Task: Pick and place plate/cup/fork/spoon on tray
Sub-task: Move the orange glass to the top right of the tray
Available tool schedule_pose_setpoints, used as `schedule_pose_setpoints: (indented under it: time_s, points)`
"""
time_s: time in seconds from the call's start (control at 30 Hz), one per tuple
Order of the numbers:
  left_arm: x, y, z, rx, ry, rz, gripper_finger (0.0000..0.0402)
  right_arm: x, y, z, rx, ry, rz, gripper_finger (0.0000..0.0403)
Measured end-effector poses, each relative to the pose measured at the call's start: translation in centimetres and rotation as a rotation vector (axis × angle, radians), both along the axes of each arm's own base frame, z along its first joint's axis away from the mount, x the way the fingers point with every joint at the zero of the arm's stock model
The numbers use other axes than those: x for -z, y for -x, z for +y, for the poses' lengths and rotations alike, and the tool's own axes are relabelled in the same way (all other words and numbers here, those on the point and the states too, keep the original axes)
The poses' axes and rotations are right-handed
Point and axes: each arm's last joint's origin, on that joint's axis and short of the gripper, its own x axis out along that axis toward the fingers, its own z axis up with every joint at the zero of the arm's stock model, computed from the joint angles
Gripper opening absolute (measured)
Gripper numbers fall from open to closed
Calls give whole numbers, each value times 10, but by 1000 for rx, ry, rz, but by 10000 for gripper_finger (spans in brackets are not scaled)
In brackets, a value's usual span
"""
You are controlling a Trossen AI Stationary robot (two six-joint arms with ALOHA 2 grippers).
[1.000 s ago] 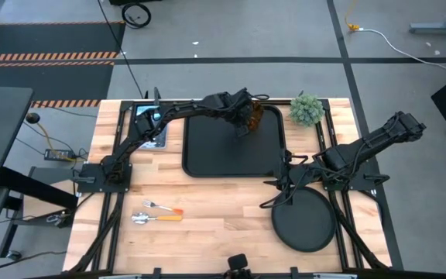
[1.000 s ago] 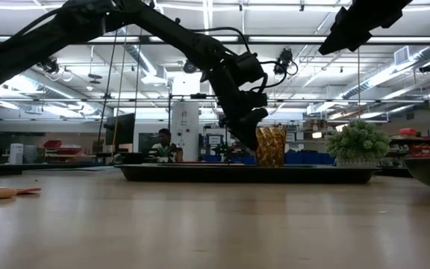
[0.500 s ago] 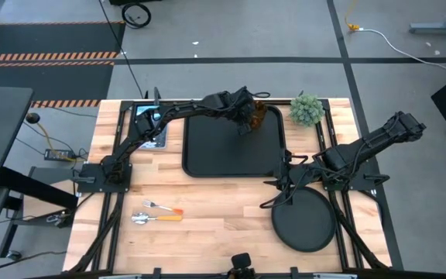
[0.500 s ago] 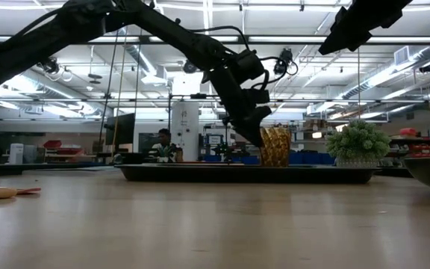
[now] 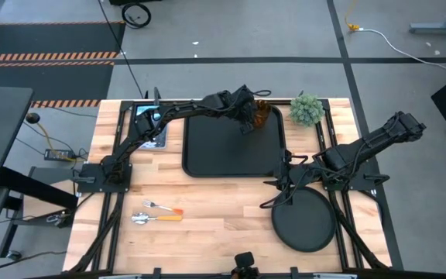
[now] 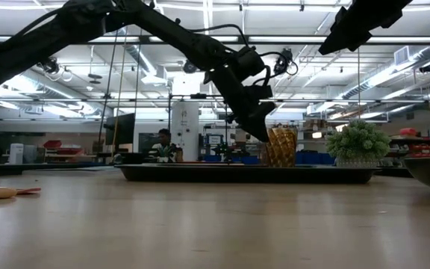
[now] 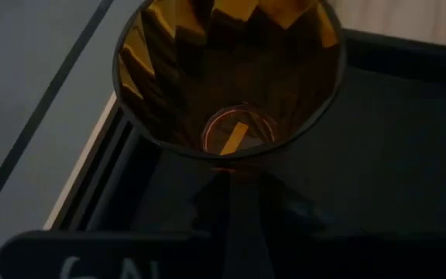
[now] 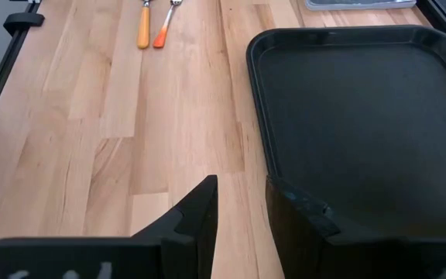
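Left claw (image 6: pixel 263 134) is beside faceted amber cup (image 6: pixel 281 146).

This is a large open lab or workshop hall. A butcher-block table (image 5: pixel 207 232) stands on a grey concrete floor (image 5: pixel 231 46) marked with striped hazard tape (image 5: pixel 45 56). Beyond the table's far edge are long rows of ceiling strip lights (image 6: pixel 200 37), shelving and a person seated at a desk (image 6: pixel 163 146).

- Table (image 5: pixel 207 232): light wooden planks, filling the centre of the high view.
- Tray (image 5: pixel 231 151): upper centre.
- Plate (image 5: pixel 304 219): lower right.
- Fork (image 5: pixel 161 207) and spoon (image 5: pixel 155 218): lower left, side by side.
- Plant (image 5: pixel 307 109): upper right.
- Card (image 5: pixel 149 124): upper left.
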Motion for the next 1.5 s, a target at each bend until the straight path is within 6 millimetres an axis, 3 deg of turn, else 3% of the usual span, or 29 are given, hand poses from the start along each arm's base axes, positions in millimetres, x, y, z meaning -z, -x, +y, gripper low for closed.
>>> schedule_pose_setpoints:
  time_s: [0.57, 1.17, 1.5]
  points:
    - [1, -2, -6, -19, 34, -7, 77, 0, 0, 0, 0, 0, -1, 117]
    - [-2, -2, 1, -28, 19, -46, 76, 0, 0, 0, 0, 0, -1, 117]
    - [5, -4, 4, -46, -30, -27, 34, 0, 0, 0, 1, -2, -2, 117]
